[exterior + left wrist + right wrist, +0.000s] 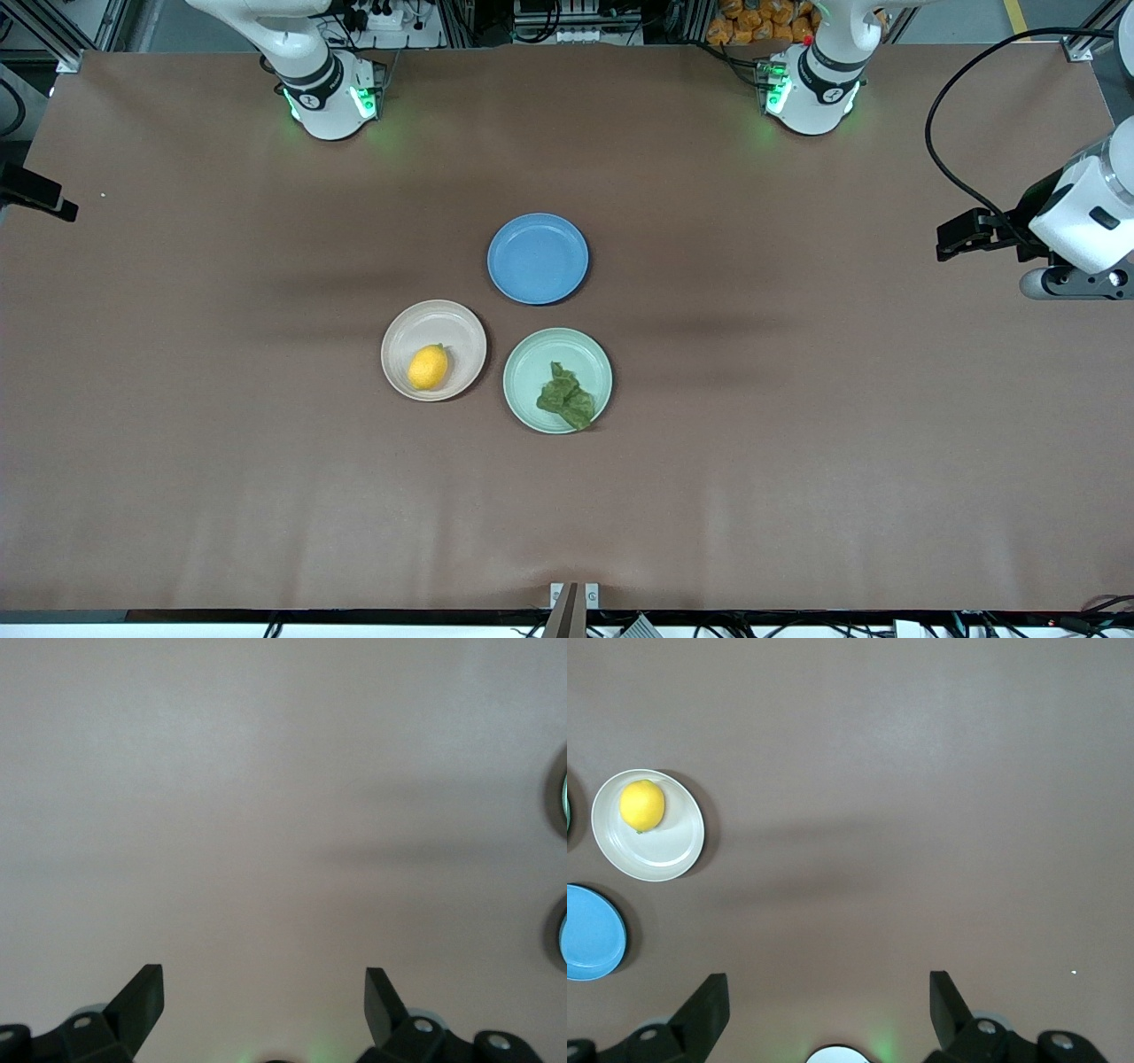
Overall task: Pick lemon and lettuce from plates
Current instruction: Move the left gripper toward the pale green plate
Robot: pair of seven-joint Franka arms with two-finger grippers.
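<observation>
Both claws wide, high over table

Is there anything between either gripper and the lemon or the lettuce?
Nothing visible. The lemon lies bare on the beige plate, the lettuce on the green plate. The left gripper and right gripper are open over bare table.

Yellow lemon, dark green lettuce, blue plate, brown table

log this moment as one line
lemon: on beige plate | lettuce: on green plate | both tools: open, empty
</observation>
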